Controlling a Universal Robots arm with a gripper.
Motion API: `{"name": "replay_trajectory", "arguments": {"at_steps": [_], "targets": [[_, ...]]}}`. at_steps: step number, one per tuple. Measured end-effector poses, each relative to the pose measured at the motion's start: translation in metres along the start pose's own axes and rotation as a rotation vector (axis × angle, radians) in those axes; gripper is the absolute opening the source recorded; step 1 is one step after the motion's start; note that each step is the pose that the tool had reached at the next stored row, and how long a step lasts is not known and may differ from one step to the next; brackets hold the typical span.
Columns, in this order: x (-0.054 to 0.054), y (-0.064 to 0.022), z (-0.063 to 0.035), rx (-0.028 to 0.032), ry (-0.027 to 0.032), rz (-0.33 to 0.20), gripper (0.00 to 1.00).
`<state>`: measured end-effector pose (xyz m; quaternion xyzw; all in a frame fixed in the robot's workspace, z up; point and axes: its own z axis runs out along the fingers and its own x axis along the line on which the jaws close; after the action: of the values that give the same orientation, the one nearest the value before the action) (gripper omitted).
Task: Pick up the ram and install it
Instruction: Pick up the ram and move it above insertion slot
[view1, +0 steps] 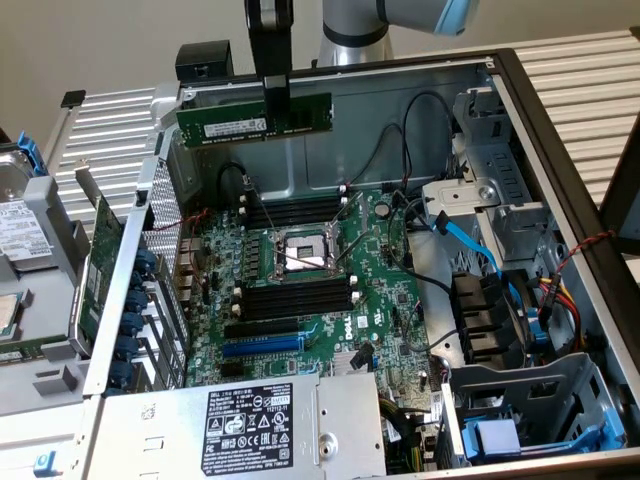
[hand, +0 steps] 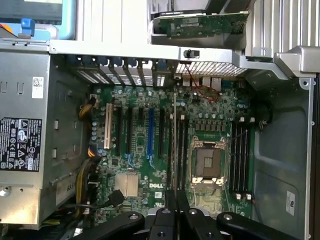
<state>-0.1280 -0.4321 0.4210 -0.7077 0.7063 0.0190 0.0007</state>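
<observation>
The ram (view1: 222, 121), a long green stick with a pale label strip, hangs level in the air above the open computer case, over its back wall. My gripper (view1: 275, 108) is shut on the stick near its middle, black fingers pointing down. In the wrist view the ram (hand: 174, 145) is seen edge-on as a thin line running out from my gripper (hand: 176, 202), lying over the motherboard beside the CPU socket (hand: 206, 162). Black memory slots (view1: 296, 212) with white end clips lie on either side of the socket (view1: 300, 252), a second bank (view1: 296, 296) nearer the camera.
A wider green expansion card (view1: 100, 262) stands outside the case at the exterior view's left, by a hard drive (view1: 22, 235). A power supply (view1: 262, 428) fills the near end. Blue and black cables (view1: 468, 238) and a fan (view1: 490, 320) sit at the right.
</observation>
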Motion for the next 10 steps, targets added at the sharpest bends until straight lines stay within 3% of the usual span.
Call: {"name": "replay_trajectory", "arguments": {"at_steps": [10], "targets": [[-0.021,-0.0044,0.0138,0.0010,0.0015,0.001,0.12]]}}
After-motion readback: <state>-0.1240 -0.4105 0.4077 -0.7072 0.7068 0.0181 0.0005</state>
